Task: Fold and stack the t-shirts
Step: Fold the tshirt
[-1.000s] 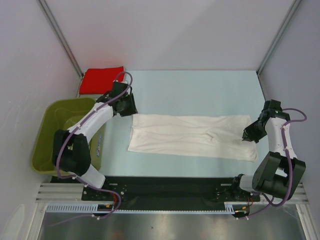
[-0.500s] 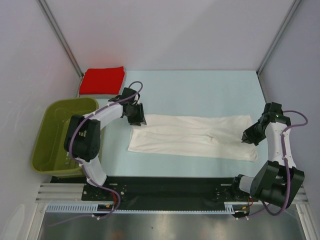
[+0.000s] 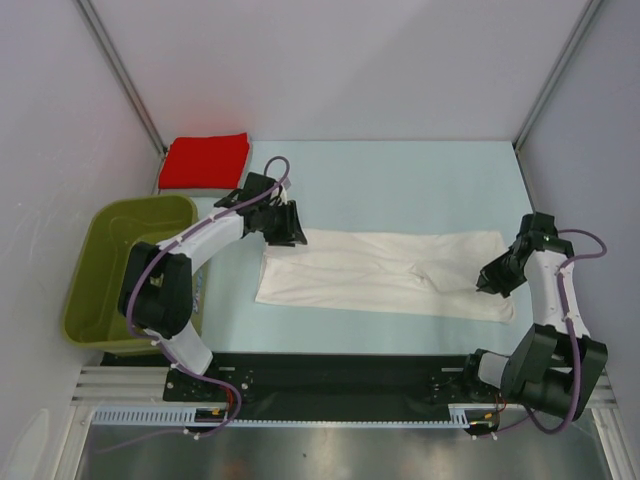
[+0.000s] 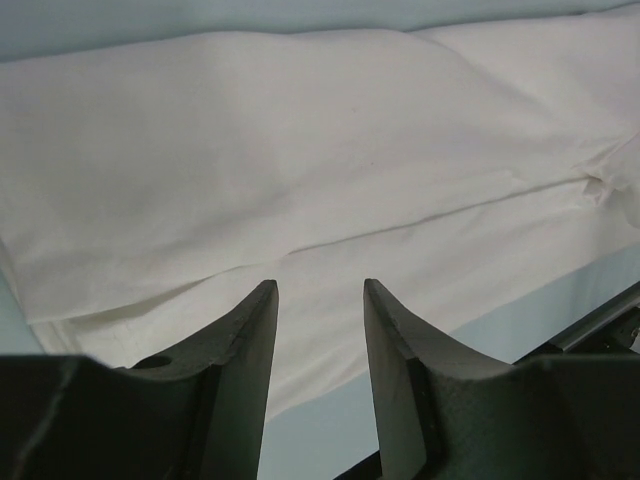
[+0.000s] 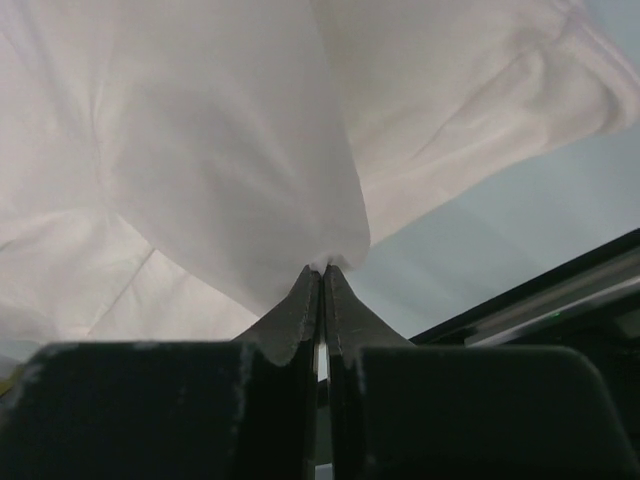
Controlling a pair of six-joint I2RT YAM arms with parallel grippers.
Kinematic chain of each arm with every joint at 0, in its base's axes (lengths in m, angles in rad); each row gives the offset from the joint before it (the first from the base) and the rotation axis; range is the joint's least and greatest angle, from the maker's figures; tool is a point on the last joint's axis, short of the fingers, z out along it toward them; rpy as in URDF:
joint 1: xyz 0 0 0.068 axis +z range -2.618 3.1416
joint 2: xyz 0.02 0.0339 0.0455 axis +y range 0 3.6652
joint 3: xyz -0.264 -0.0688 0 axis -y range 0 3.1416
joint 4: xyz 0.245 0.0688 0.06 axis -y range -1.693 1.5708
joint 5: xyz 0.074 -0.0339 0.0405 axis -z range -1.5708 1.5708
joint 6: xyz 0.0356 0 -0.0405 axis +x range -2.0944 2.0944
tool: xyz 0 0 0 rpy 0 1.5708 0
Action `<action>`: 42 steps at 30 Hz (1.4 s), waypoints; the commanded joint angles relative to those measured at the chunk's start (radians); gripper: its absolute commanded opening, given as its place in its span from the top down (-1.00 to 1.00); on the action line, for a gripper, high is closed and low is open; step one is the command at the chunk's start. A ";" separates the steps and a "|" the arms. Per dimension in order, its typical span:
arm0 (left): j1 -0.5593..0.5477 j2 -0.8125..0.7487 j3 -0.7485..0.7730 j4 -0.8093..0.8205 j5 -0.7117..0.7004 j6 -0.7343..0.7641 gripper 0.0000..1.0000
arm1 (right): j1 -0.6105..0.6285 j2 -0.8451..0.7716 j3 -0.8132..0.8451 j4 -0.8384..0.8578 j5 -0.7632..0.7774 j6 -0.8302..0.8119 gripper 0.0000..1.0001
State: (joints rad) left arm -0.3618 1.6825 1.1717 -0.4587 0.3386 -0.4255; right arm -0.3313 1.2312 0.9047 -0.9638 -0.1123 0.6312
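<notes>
Where the arm bases sit at the near edge of the table (image 3: pixel 400 180), the white t-shirt (image 3: pixel 385 272) lies just beyond them, spread flat as a long band running left to right, with soft creases along its length; near the shirt's right end the right gripper (image 5: pixel 322 268) has its jaws pressed together on a fold of the white cloth; the fabric rises to a small peak at the pinched spot and drapes away on both sides. At the shirt's far-left corner the left gripper (image 4: pixel 318 290) hangs over the cloth with its jaws parted, a clear gap between them and nothing held, the white fabric showing through the gap; whether its fingertips touch the cloth I cannot tell. Left of the white t-shirt stands an olive-green basket (image 3: pixel 140 205), with the left arm reaching across beside it toward the shirt; beyond the shirt's left end, at the far-left corner of the table, the red t-shirt (image 3: pixel 205 160) lies folded into a neat rectangle, well apart from the white one.
</notes>
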 commanded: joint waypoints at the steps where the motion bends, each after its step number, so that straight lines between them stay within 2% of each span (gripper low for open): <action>1: 0.000 -0.061 -0.015 0.015 0.017 0.021 0.09 | -0.002 -0.073 0.005 -0.038 0.042 0.031 0.92; 4: -0.002 -0.046 -0.012 0.017 0.031 0.024 0.08 | -0.003 -0.093 0.016 -0.041 0.039 0.042 0.91; 8: -0.002 -0.023 0.008 0.026 0.063 0.019 0.08 | -0.020 -0.032 0.023 0.005 0.059 0.019 0.84; 11: 0.000 -0.021 0.011 0.023 0.069 0.031 0.08 | -0.017 0.001 0.037 -0.006 0.051 0.024 0.88; 22: 0.015 -0.027 -0.020 0.028 0.062 0.050 0.07 | 0.020 -0.177 -0.058 -0.093 0.057 0.160 1.00; 27: 0.026 -0.004 0.002 0.029 0.079 0.051 0.06 | 0.017 -0.182 -0.072 -0.093 0.033 0.208 1.00; 31: 0.030 0.008 0.011 0.029 0.085 0.053 0.06 | 0.014 -0.156 -0.066 -0.043 0.040 0.187 1.00; 35: 0.035 0.017 0.014 0.028 0.096 0.056 0.06 | 0.006 0.008 0.029 0.034 0.066 0.127 0.98; 37: 0.035 0.014 0.014 0.023 0.094 0.059 0.05 | 0.009 0.074 0.078 0.082 0.079 0.079 0.89; 41: 0.041 0.006 0.000 0.018 0.096 0.060 0.05 | 0.011 0.272 0.210 0.164 0.085 0.003 0.82; 42: 0.043 0.003 -0.006 0.020 0.097 0.062 0.05 | 0.012 0.363 0.279 0.178 0.082 -0.010 0.80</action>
State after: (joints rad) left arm -0.3305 1.7016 1.1538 -0.4519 0.4072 -0.3908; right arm -0.3187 1.4734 1.0557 -0.8894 -0.0494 0.7013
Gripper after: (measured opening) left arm 0.474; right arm 0.091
